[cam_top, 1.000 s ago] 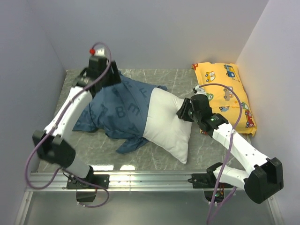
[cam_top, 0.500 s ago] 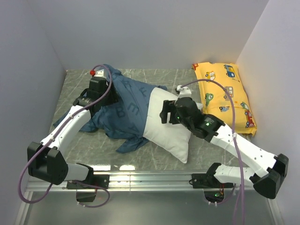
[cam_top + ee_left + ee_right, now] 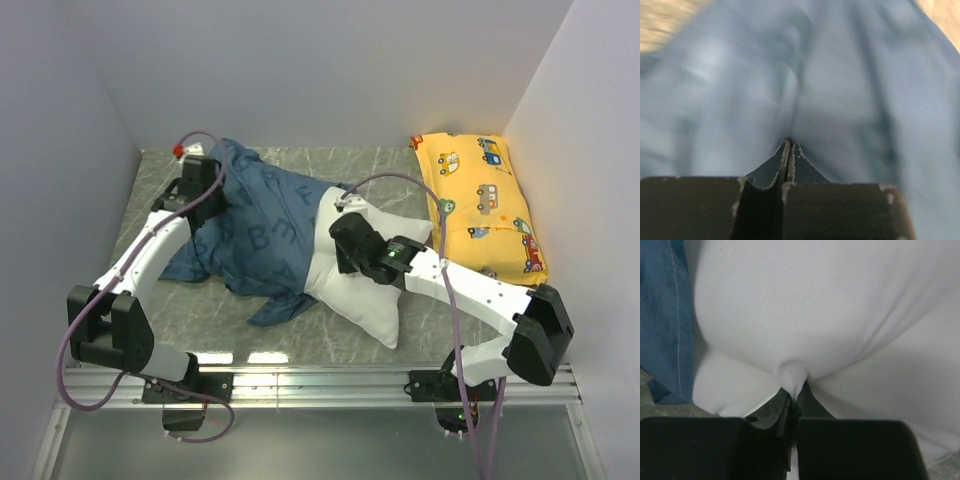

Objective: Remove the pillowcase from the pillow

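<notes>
The dusty-blue pillowcase [image 3: 262, 228] lies bunched over the left half of the white pillow [image 3: 362, 295], whose right end is bare. My left gripper [image 3: 212, 188] is at the case's far left end, where the cloth rises in a peak. In the left wrist view its jaws [image 3: 789, 144] are shut, with blue pillowcase [image 3: 850, 90] folds running into the tips. My right gripper [image 3: 340, 250] rests on the bare pillow near the case's open hem. In the right wrist view it [image 3: 796, 386] is shut on a small nub of white pillow [image 3: 815, 300] fabric, with the pillowcase [image 3: 665, 315] edge at left.
A yellow car-print pillow [image 3: 482, 200] lies against the right wall at the back. Grey walls close in the marble tabletop [image 3: 200, 310] on the left, back and right. A metal rail [image 3: 320, 378] runs along the near edge by the arm bases.
Both grippers have closed. The left one has shifted toward the back left with the blue cloth. The right one has moved left across the bare pillow and pinched it.
</notes>
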Available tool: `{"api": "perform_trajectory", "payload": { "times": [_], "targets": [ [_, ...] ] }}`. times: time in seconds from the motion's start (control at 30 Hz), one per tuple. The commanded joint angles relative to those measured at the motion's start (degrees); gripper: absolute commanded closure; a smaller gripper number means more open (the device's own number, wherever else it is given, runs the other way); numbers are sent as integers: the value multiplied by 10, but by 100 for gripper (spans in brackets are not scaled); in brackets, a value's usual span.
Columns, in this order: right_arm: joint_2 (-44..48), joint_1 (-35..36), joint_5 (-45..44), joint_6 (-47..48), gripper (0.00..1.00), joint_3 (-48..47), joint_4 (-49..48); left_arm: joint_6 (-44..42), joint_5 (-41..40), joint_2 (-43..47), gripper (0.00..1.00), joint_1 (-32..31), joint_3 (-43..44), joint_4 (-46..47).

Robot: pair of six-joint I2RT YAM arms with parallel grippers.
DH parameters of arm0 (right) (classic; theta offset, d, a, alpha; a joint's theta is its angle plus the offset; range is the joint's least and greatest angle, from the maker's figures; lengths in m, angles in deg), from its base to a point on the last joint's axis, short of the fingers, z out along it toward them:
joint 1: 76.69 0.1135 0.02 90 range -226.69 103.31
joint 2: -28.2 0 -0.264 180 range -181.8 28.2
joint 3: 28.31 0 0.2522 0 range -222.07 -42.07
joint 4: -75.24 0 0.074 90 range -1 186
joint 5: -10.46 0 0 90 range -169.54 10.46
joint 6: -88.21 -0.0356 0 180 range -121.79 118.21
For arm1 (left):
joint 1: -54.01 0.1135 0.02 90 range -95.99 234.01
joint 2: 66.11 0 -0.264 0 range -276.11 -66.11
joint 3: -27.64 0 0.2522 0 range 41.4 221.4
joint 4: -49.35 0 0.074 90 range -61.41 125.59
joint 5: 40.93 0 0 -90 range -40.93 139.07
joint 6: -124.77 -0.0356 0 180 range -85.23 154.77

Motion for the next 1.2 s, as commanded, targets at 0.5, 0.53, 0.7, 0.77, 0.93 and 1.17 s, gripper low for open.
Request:
{"api": "perform_trajectory", "payload": {
  "times": [0.5,0.53,0.7,0.77,0.93,1.17],
  "targets": [
    [148,-101,46,6,100,10,53,9,81,3,49,80,108,-12],
    [146,-99,51,4,100,11,49,10,95,10,44,68,99,-9],
    [140,-94,56,0,100,6,43,38,100,54,32,10,19,1],
    [138,-93,56,-1,100,5,42,46,115,66,32,0,-16,19],
    [132,-88,54,1,100,-3,46,56,120,53,33,-5,-31,27],
    [133,-86,53,-2,100,-2,45,55,122,29,68,-5,-10,51]
  ]
}}
